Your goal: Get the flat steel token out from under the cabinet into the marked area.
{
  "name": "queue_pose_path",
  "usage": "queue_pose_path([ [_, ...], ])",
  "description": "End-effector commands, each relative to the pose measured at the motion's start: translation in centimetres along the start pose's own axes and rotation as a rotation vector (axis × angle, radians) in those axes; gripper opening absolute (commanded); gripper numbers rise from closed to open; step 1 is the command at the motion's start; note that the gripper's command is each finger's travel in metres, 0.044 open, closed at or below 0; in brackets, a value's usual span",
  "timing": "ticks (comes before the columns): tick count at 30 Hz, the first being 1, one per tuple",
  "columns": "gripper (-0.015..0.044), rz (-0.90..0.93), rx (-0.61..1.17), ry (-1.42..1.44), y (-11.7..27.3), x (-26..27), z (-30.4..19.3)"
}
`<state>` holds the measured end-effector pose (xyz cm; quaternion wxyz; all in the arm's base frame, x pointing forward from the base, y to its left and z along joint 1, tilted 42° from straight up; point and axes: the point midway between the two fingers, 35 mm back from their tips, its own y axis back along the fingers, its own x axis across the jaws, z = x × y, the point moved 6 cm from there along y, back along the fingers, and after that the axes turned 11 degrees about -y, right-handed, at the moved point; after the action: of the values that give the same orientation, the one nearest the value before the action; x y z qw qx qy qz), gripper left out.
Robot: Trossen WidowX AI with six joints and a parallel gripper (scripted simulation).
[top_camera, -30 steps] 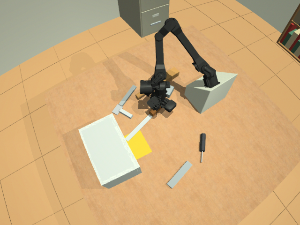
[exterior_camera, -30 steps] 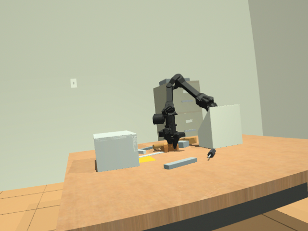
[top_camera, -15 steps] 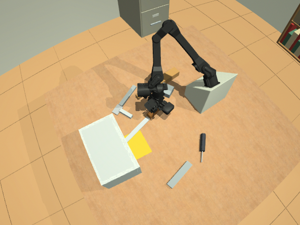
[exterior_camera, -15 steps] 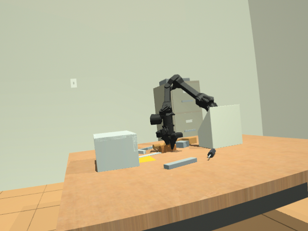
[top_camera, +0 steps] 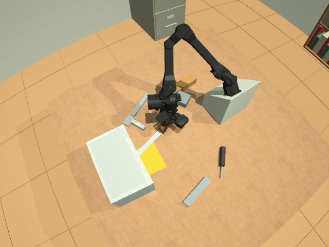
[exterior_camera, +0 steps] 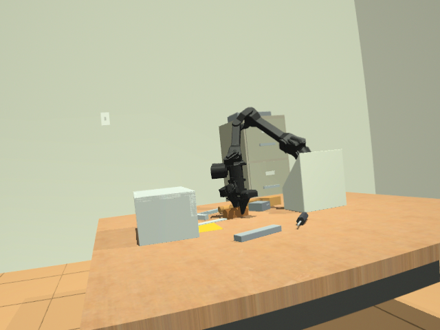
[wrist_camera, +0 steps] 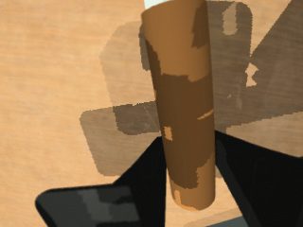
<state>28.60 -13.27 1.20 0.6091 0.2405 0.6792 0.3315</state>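
The pale cabinet (top_camera: 119, 164) (exterior_camera: 166, 216) stands on the table with the yellow marked area (top_camera: 156, 162) (exterior_camera: 210, 227) in front of it. My gripper (top_camera: 168, 125) (exterior_camera: 238, 210) (wrist_camera: 185, 138) points down and is shut on the brown round handle (top_camera: 161, 129) (wrist_camera: 182, 61) of a long flat tool. The tool's pale blade (top_camera: 150, 143) (exterior_camera: 213, 221) runs low over a corner of the yellow area to the cabinet's front edge. Its far end is hidden by the cabinet, so I cannot tell how far under it reaches. The token and vent slots are not visible.
An angled grey tool (top_camera: 139, 105) lies behind the cabinet's back corner. A grey block (top_camera: 185, 99) (exterior_camera: 259, 205) and an orange block (top_camera: 189, 80) lie behind my gripper. A grey bar (top_camera: 196, 191) (exterior_camera: 257, 233), a screwdriver (top_camera: 222, 156) (exterior_camera: 302, 218) and a pale wedge-shaped body (top_camera: 231, 106) (exterior_camera: 321, 181) stand apart.
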Motion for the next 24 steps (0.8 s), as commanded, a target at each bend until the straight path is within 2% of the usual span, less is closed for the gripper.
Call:
queue_pose_path([
  [1, 0.0, 0.0, -0.001, -0.005, 0.0, 0.1, 0.6],
  [24, 0.0, 0.0, -0.002, -0.006, 0.0, 0.5, 3.3],
])
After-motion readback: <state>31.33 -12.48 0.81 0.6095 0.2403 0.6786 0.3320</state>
